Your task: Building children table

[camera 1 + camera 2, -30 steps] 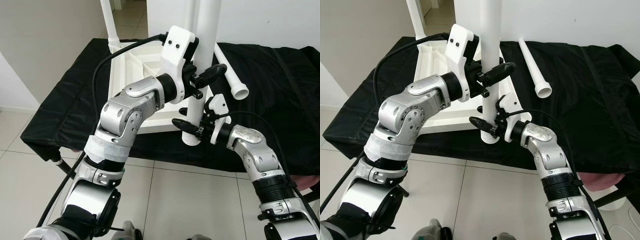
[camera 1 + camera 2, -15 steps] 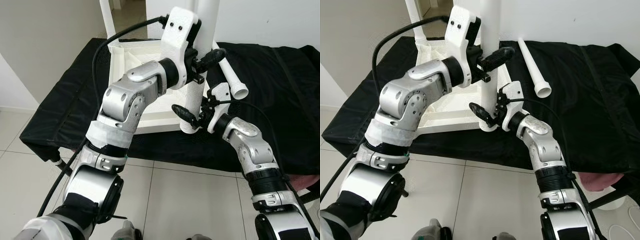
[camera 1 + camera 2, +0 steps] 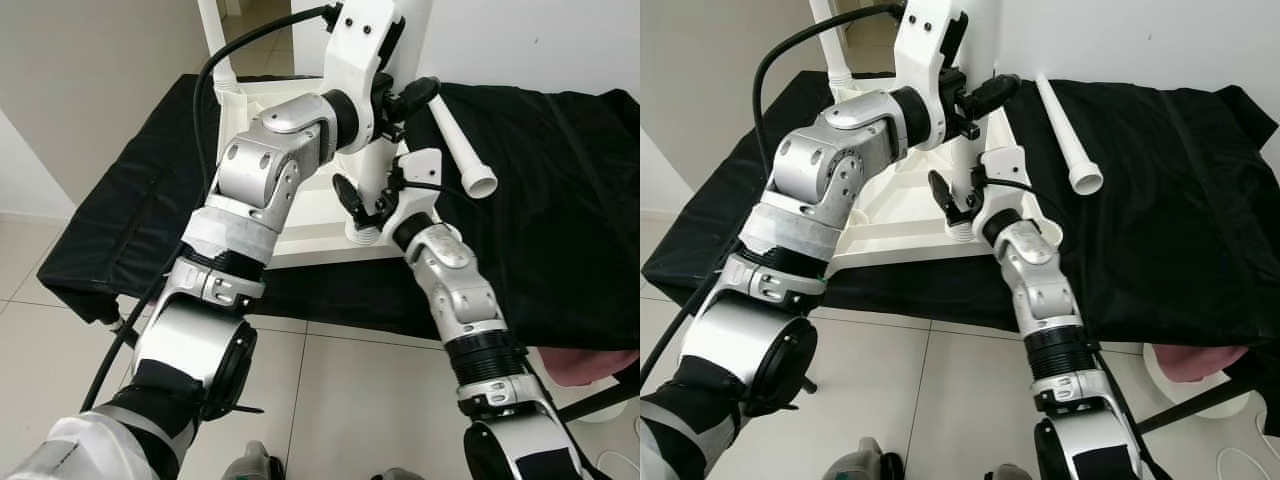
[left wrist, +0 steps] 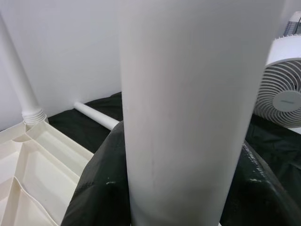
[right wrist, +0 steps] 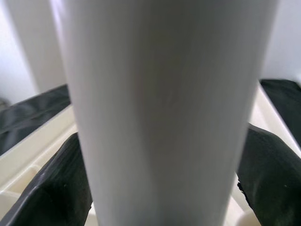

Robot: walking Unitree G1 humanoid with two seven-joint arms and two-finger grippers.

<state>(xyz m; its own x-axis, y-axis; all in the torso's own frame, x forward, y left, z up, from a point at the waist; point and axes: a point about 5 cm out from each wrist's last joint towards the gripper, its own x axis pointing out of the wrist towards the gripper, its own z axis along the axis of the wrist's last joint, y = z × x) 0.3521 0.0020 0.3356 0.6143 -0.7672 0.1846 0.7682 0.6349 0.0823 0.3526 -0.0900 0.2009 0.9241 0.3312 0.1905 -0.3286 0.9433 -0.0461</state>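
Observation:
An upside-down white table top (image 3: 300, 215) lies on a black-covered surface (image 3: 560, 230). A white table leg (image 3: 376, 165) stands upright over the top's near right corner, with its threaded end (image 3: 960, 232) lowest. My left gripper (image 3: 405, 100) is shut on this leg high up. My right gripper (image 3: 362, 205) is shut on it just above the thread. In the wrist views the leg (image 4: 188, 117) (image 5: 160, 113) runs between black fingers (image 4: 94, 188) (image 5: 51, 188). Another leg (image 3: 215, 40) stands fixed at the far left corner. A loose leg (image 3: 462, 150) lies on the cloth to the right.
A tiled floor lies in front of the covered surface's near edge. A pink object (image 3: 590, 365) sits low at the right. A white fan (image 4: 282, 84) stands beyond the surface. A white wall backs the scene.
Both grippers carried the leg away from me, from my side of the top's front edge to over its near right corner. The left arm rose and the right arm stretched forward.

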